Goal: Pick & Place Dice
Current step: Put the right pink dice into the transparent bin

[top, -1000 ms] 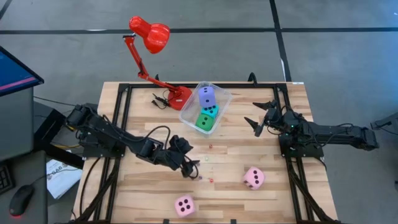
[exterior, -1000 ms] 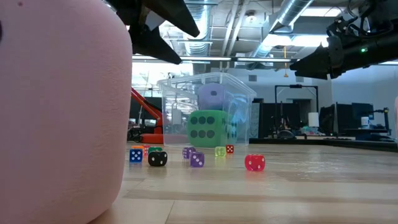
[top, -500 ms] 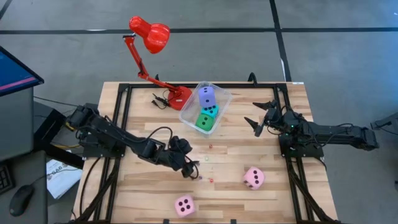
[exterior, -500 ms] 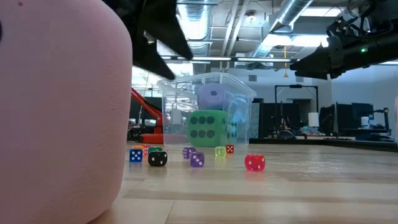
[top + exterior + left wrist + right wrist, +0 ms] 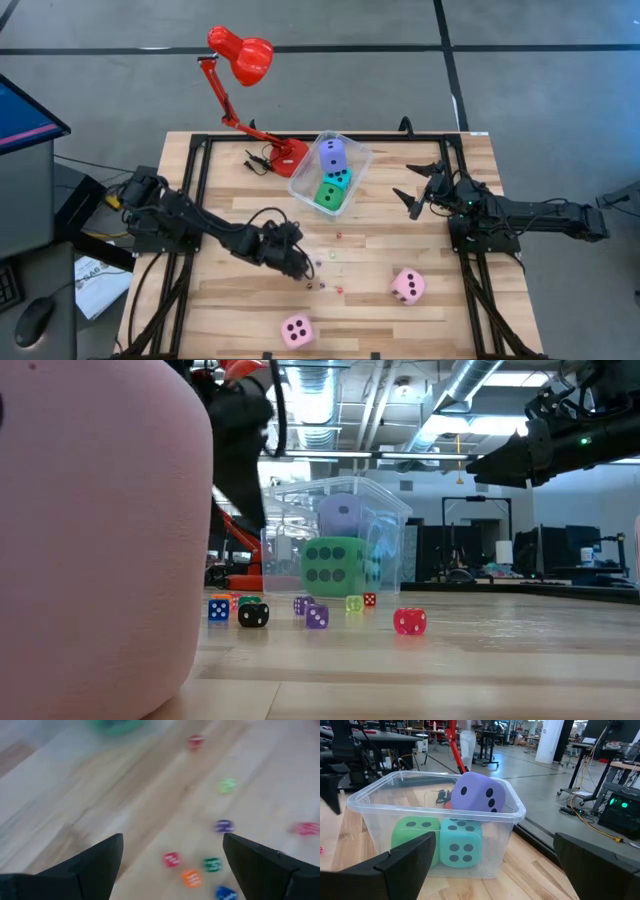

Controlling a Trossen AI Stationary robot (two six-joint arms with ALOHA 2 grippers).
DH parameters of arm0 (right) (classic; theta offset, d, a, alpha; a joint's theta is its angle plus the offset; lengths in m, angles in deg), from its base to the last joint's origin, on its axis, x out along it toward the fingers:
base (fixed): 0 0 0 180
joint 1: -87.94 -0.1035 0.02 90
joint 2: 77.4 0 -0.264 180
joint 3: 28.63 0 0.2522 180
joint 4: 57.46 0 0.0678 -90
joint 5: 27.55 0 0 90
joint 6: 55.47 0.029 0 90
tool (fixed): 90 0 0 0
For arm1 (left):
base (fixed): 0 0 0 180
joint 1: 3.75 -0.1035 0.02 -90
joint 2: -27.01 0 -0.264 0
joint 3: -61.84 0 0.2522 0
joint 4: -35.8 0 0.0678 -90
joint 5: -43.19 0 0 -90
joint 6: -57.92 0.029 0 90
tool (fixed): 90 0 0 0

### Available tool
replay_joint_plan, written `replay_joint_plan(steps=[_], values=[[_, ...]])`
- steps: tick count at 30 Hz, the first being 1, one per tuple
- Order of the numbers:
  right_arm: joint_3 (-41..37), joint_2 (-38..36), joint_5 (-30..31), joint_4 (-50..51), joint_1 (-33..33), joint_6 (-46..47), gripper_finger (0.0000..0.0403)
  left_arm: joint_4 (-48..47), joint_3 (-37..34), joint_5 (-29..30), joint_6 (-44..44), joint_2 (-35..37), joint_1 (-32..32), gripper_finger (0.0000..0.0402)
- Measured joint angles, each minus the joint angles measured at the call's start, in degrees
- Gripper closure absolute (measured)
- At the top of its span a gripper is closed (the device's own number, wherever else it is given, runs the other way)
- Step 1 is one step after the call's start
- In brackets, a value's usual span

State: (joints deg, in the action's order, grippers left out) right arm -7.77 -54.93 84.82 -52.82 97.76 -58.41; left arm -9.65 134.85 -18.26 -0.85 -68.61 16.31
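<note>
Two pink dice (image 5: 407, 285) (image 5: 297, 330) rest on the wooden table near its front edge. One of them fills the left of the low view (image 5: 90, 540). The purple (image 5: 479, 792), green (image 5: 415, 840) and cyan (image 5: 461, 840) dice lie in a clear tub (image 5: 330, 172) at the far middle. Tiny dice (image 5: 171, 859) (image 5: 212, 864) (image 5: 316, 617) lie scattered mid-table. My left gripper (image 5: 300, 265) (image 5: 172, 845) hangs open just above them, fingers on either side of the cluster. My right gripper (image 5: 415, 190) (image 5: 502, 865) waits open to the right of the tub, facing it.
A red desk lamp (image 5: 245, 60) stands at the table's far edge, its base (image 5: 285, 152) left of the tub. Black frame rails (image 5: 195, 190) run along both sides of the table. Bare wood lies between the two pink dice.
My left gripper has tipped from pointing across the table to pointing down, and has come lower over the tiny dice while staying open. The dice and the tub have not moved.
</note>
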Motion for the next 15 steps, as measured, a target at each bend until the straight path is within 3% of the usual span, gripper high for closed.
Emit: replay_joint_plan(steps=[11, 15], values=[[0.0, 0.01, 0.02, 0.08, 0.0, 0.06, 0.0003, -0.57, 0.02, 0.05, -0.18, -1.62, -1.49, 0.0069], [0.0, -0.11, 0.02, -0.37, 0.0, 4.2, 0.0003, 0.16, 0.0, 0.17, 0.48, -0.77, -1.39, 0.0069]])
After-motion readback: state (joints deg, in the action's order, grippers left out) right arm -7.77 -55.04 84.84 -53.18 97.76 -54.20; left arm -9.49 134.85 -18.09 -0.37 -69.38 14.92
